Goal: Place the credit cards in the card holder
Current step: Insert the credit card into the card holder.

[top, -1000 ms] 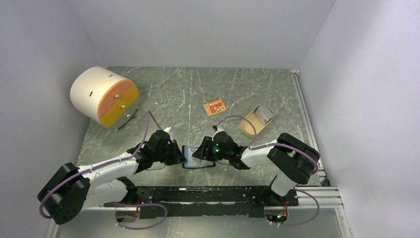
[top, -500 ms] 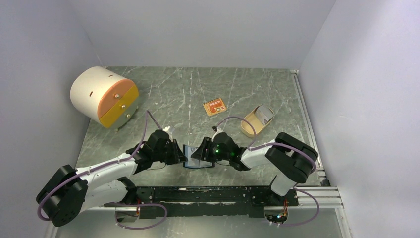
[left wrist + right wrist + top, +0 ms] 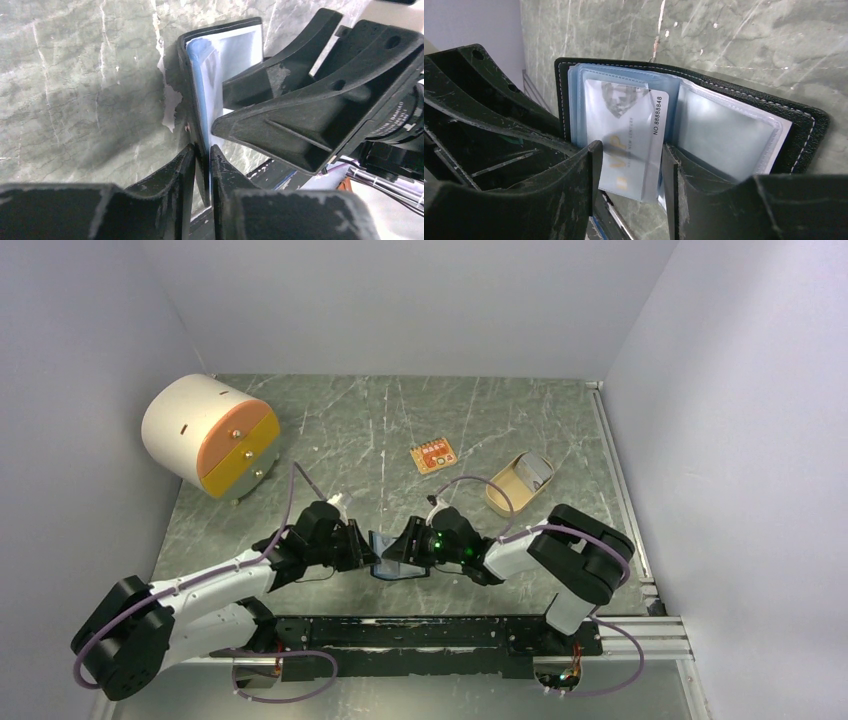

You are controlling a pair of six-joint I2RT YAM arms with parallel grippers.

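Held open just above the bench [image 3: 350, 430], a little in front of its middle and midway between the two arm bases: the card holder [image 3: 729, 127], black stitched cover down, bluish clear pockets fanned upward. Partly inside the leftmost pocket, as the right wrist view has it: one credit card [image 3: 633, 125], pale-faced, a number printed along one edge, its lower end sticking out toward the camera. Gripped at that end by the right gripper [image 3: 630, 162], jaws about half spread, one finger against each long edge of the card.

On the opposite side, the left gripper [image 3: 201, 150], jaws narrow, pinching the holder's cover edge and the nearest blue pocket between the fingertips; hard to tell how firmly.

Both arms stretched low over the bench, forearms almost flat, wrists turned inward, grippers facing each other across the holder and nearly meeting. Left arm [image 3: 215, 580] reaching up and rightward from its base; right arm [image 3: 520, 552] folded sharply at the elbow beside the right rail, forearm coming back leftward.

Farther back, well apart from the holder: a tan oval tray [image 3: 497, 502] to the right, contents too small to tell; a small orange board [image 3: 433, 456] near mid-bench; a white cylindrical drawer unit [image 3: 185, 420] with orange and yellow fronts at the far left corner.
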